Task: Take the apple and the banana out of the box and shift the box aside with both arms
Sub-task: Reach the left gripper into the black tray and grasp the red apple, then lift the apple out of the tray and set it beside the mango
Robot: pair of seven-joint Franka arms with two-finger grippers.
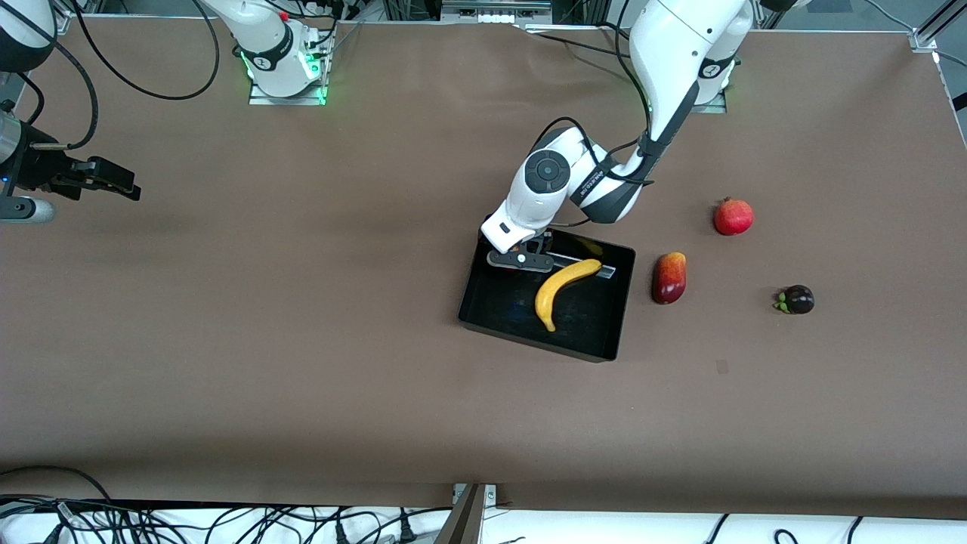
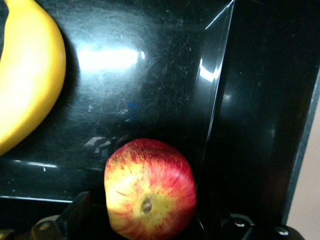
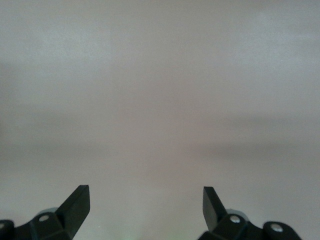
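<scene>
The black box (image 1: 540, 344) lies mid-table, toward the left arm's end. The yellow banana (image 1: 563, 291) lies inside it, and the left wrist view shows it too (image 2: 30, 75). My left gripper (image 1: 521, 261) reaches down into the box's corner farthest from the front camera. In the left wrist view the red-and-yellow apple (image 2: 150, 192) rests on the box floor beside the wall (image 2: 215, 100). It sits between the open fingers (image 2: 80, 205) of that gripper (image 2: 145, 212), with a gap at the finger that shows. The hand hides the apple in the front view. My right gripper (image 1: 125, 187) (image 3: 146, 200) waits open and empty over bare table at the right arm's end.
Outside the box, toward the left arm's end, lie an elongated dark red-orange fruit (image 1: 669, 277), a round red fruit (image 1: 733, 216) and a dark purple fruit with green leaves (image 1: 795, 300). Brown tabletop stretches between the box and the right gripper.
</scene>
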